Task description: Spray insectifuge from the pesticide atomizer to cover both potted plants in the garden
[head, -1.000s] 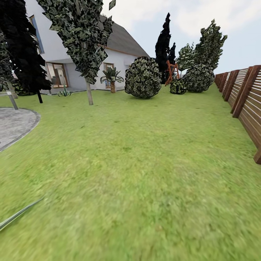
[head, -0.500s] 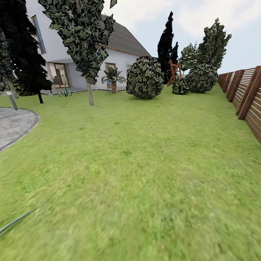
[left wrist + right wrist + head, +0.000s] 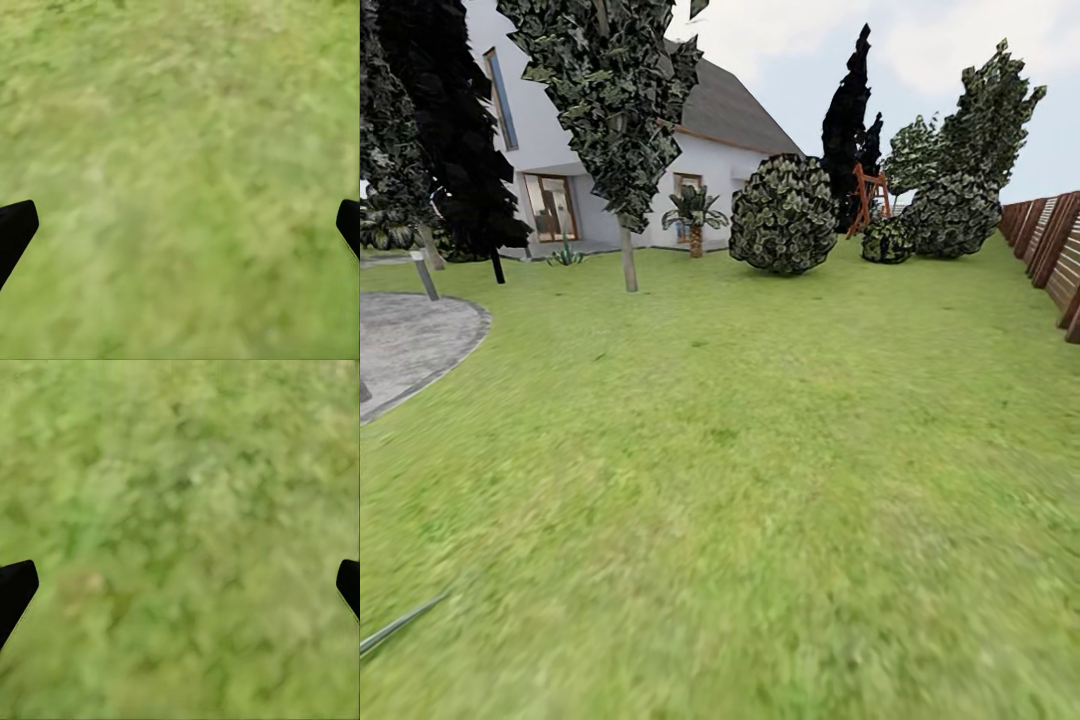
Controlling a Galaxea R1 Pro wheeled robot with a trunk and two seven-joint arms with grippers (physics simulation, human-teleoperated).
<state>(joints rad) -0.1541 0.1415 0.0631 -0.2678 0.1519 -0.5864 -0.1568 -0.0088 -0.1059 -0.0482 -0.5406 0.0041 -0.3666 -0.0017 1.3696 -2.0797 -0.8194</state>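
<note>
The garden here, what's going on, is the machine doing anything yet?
Nothing is being handled at this moment. The head view looks across a lawn toward a white house, with a paved patio at the left and a wooden fence at the right. Both wrist views look down at grass: the left gripper and right gripper are open and empty.
</note>
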